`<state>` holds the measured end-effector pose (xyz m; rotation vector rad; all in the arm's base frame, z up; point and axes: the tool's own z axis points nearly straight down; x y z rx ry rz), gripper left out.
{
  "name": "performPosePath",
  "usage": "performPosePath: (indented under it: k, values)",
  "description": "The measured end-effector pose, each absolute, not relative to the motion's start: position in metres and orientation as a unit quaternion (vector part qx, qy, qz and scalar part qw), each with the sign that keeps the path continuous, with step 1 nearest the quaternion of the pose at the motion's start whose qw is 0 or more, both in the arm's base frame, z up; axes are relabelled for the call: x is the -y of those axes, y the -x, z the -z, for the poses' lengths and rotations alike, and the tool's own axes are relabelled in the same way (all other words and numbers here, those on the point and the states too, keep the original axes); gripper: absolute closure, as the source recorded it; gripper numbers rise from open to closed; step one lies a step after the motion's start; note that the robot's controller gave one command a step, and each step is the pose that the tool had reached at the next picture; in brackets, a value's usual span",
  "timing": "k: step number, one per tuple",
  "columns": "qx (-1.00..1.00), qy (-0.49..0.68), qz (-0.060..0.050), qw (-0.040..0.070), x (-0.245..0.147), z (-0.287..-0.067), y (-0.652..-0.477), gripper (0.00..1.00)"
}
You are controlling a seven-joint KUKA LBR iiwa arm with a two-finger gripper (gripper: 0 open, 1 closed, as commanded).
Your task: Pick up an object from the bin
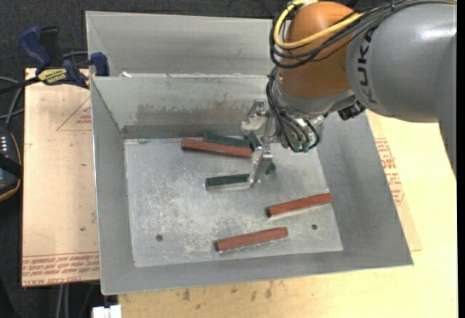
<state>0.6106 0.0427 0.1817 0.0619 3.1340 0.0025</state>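
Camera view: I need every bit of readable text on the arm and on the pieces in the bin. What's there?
"KUK": black letters running down the grey arm link; the rest of the word curves out of sight.
Red-brown bars and dark green bars in the bin: no lettering to be seen.
Orange cover: no lettering.

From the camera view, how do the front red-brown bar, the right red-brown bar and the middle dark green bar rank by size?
Too alike to separate: front red-brown flat bar and right red-brown flat bar.
Middle dark green flat bar: about the same size too.
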Motion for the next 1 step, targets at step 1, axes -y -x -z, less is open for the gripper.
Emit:
performPosePath:
  k: [1]
  values:
    - [-1.0, -0.005, -0.001, 0.003, -0.0649, -0.1132, -0.6105, 0.0]
